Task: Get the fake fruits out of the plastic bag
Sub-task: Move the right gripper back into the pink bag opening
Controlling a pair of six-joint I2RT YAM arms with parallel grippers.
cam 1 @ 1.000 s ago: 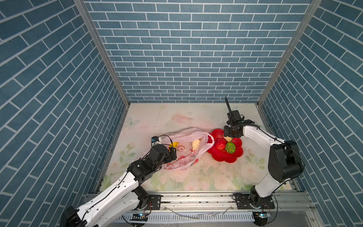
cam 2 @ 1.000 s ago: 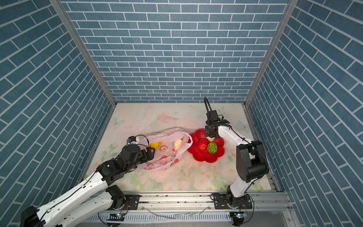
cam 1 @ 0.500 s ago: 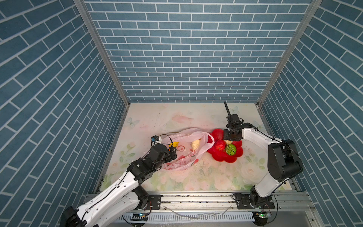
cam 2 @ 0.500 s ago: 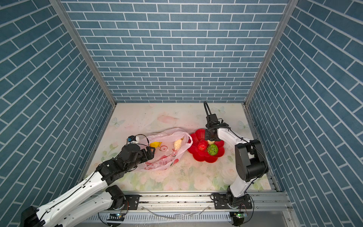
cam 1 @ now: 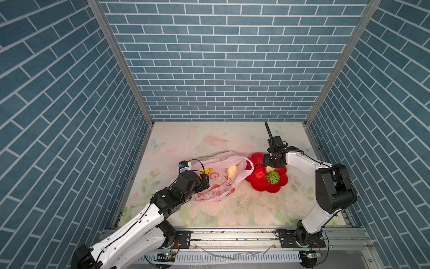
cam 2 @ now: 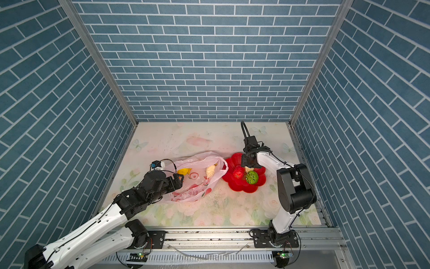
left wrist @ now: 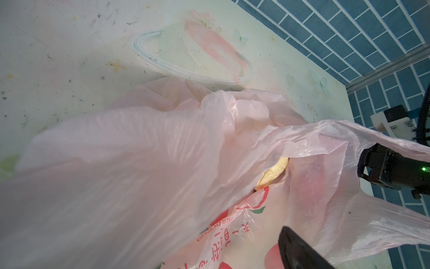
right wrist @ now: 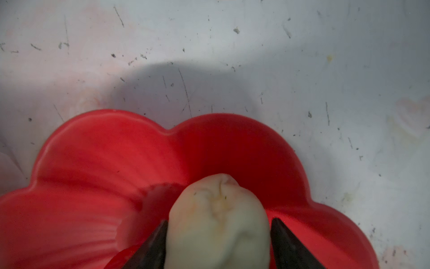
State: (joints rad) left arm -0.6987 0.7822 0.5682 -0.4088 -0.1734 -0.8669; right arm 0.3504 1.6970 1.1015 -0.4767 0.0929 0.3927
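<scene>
Cream fruit (right wrist: pixel 216 209) sits between the jaws of your right gripper (right wrist: pixel 220 220), over the red dish (right wrist: pixel 93 163); whether they grip it you cannot tell.

Both top views look steeply down from 6 o'clock, sharing the whole floral tabletop (cam 1: pixel 209 139); left wrist view hugs the translucent pink plastic bag (left wrist: pixel 139 163), right the red flower-shaped dish (right wrist: pixel 93 174).

The plastic bag (left wrist: pixel 162 151) looks crinkly, the red dish (right wrist: pixel 104 163) smooth and glossy.
</scene>
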